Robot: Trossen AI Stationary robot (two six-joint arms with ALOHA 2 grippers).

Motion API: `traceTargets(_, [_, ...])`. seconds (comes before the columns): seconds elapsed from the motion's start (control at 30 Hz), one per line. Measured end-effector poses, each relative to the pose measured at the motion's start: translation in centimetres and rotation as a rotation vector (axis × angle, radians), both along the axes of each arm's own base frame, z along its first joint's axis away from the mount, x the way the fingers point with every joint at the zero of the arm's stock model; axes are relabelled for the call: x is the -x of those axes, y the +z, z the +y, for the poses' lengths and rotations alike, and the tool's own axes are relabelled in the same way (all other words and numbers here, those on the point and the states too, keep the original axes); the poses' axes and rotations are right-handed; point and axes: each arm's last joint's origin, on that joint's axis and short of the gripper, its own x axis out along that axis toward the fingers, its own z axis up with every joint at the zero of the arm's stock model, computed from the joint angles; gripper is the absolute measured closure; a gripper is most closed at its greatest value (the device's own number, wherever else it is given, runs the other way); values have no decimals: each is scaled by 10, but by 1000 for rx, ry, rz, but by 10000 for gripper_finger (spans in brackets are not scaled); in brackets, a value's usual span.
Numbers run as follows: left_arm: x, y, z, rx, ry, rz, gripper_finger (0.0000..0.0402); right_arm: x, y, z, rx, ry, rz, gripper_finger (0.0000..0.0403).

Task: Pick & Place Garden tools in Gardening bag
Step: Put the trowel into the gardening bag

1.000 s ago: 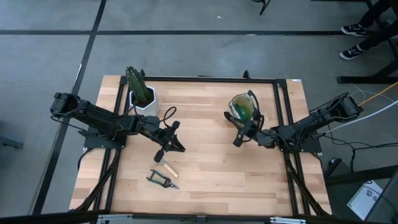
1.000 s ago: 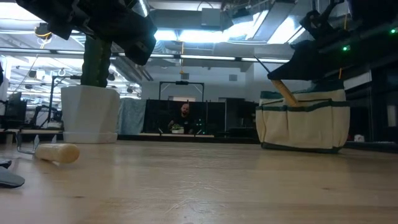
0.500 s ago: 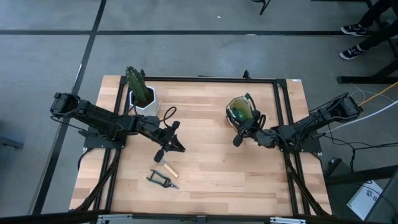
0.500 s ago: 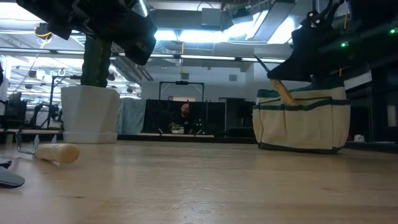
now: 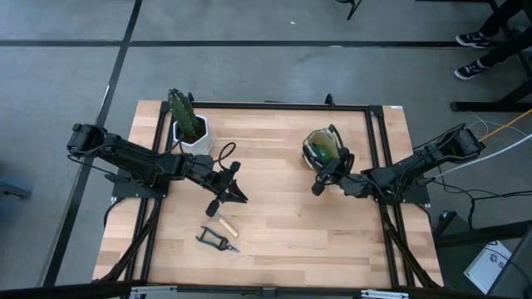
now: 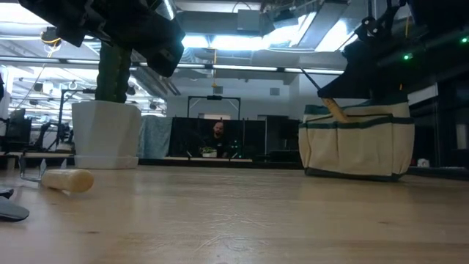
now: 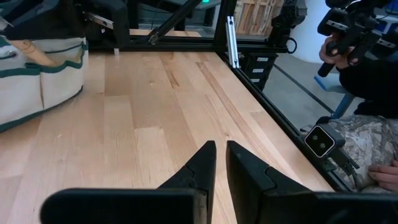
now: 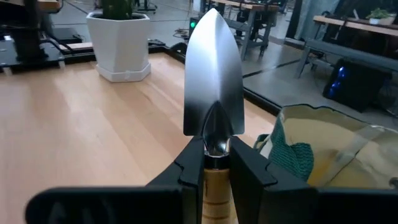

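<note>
The right hand [image 8: 216, 163] was clamped on the trowel [image 8: 213, 81] at the neck where the blade meets the wooden handle, blade pointing forward past the fingers. In the high view that hand [image 5: 320, 180] sat at about six o'clock of the gardening bag [image 5: 323, 146], just beside its rim, with the bag standing toward the surface's [image 5: 274, 224] two o'clock corner.

The main risk, as I judged it, was the trowel meeting the bag's soft rim instead of the opening: the fabric would fold or the bag would tip or slide, since nothing held it steady. A release made too early or too far to the side would drop the tool onto the wood.

The left hand [image 7: 219, 167] hovered near the middle of the surface with its fingers nearly together and nothing between them. Below it, toward seven o'clock, lay the wooden-handled rake [image 5: 223, 218] and the pruning shears [image 5: 215, 240], near each other; a reach for one could nudge the other.

The potted plant [image 5: 189, 124] stood at eleven o'clock.
</note>
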Motion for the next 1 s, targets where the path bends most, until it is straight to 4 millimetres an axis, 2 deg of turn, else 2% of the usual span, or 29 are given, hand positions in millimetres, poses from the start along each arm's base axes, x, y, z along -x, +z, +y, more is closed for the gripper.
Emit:
traceTargets(0.23, [0,0,0,0,0,0,370,7,-1,15,18,2,-6,352])
traceTargets(0.4, [0,0,0,0,0,0,370,11,-5,18,39,-19,21,350])
traceTargets(0.73, [0,0,0,0,0,0,370,11,-6,17,-29,-46,-23,217])
traceTargets(0.83, [0,0,0,0,0,0,370,11,-5,17,-37,-46,-42,196])
traceTargets(1.0, [0,0,0,0,0,0,370,10,-4,17,-36,-46,-48,190])
